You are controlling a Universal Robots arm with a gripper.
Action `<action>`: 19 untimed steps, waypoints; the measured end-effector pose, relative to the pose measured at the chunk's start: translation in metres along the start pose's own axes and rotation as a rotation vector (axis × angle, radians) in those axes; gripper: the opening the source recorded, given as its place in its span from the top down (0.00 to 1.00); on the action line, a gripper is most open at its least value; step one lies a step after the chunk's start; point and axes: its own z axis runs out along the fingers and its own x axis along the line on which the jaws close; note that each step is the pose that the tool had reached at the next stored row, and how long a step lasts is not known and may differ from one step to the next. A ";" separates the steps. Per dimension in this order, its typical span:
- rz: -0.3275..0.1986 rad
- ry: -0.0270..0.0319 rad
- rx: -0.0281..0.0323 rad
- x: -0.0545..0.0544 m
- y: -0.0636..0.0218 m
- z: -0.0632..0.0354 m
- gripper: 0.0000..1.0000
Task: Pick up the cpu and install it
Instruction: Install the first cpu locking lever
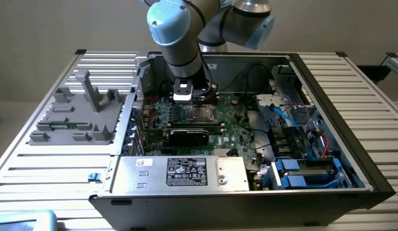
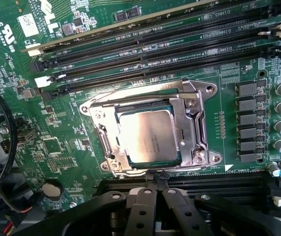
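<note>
The cpu [image 2: 150, 137], a flat square chip with a shiny silver top, lies inside the metal socket frame [image 2: 195, 123] on the green motherboard [image 2: 56, 147]. My gripper [image 2: 155, 178] is shut and holds nothing; its black fingers [image 2: 142, 209] meet just beside the socket's edge. In the exterior view the gripper [image 1: 197, 102] hangs inside the open computer case, right above the cpu [image 1: 200, 114] and its socket.
Long black memory slots [image 2: 155, 54] run beside the socket, one holding a green stick [image 2: 130, 22]. A black card [image 1: 189, 135] sits just in front of the socket. The power supply [image 1: 179, 171], cables [image 1: 288, 120] and case walls [image 1: 301, 67] surround the board. A grey fixture [image 1: 77, 120] stands outside the case.
</note>
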 end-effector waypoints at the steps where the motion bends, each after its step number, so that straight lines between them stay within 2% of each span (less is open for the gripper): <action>1: 0.000 0.0000 0.0000 0.001 -0.0001 0.0001 0.89; 19: 0.000 0.0000 -0.0001 0.009 -0.0016 0.0021 0.89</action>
